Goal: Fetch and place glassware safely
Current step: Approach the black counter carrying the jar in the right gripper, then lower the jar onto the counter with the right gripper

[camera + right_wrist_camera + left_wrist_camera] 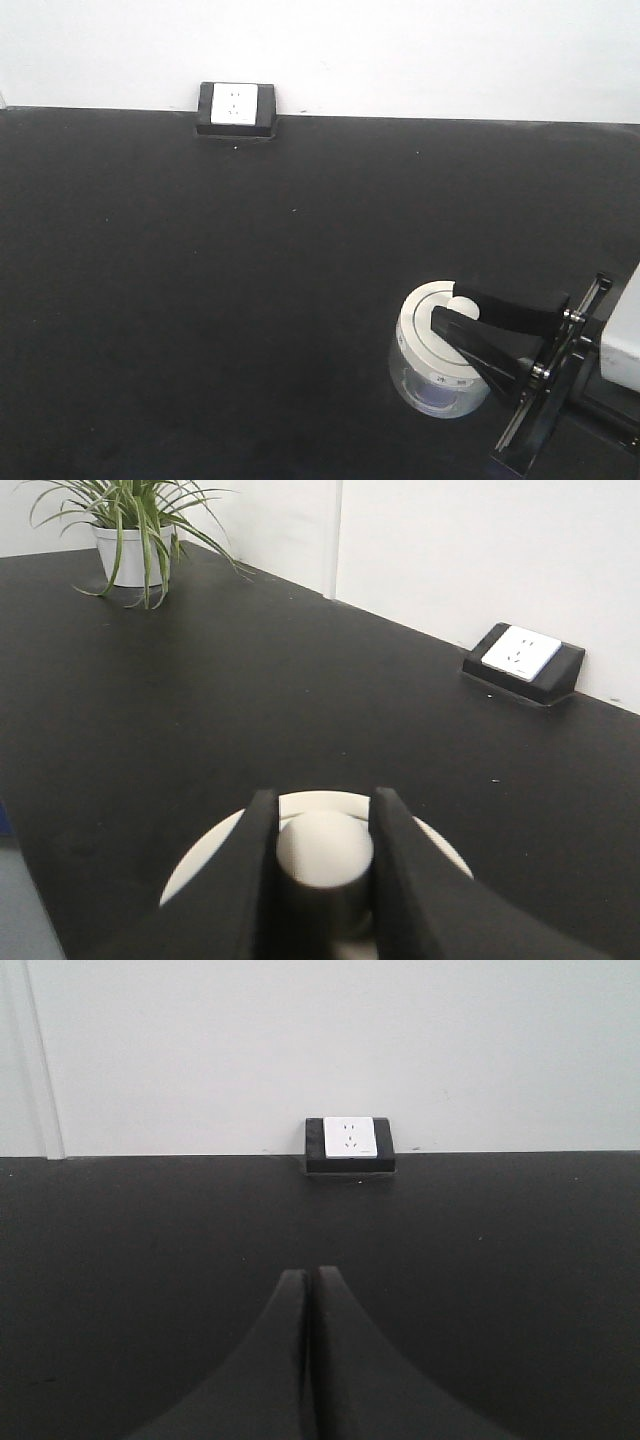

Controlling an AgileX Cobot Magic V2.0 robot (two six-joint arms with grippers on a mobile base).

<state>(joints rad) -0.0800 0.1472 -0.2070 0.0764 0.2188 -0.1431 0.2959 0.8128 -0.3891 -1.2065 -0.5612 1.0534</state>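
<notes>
The right pincer (450, 305) is hiding the sides of the lid knob (323, 848). The rim marks (440, 377) on the lid (418, 335) are appearing too small to read.

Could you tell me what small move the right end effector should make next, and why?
Probably a slow, slight lift to test the hold: the right end effector clasps the knob on the lid from both sides, so only the lid is held and the glass jar might stay behind.

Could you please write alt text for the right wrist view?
The right gripper clamps the round knob of a cream jar lid on a black table. A white socket and a potted plant stand beyond.
</notes>
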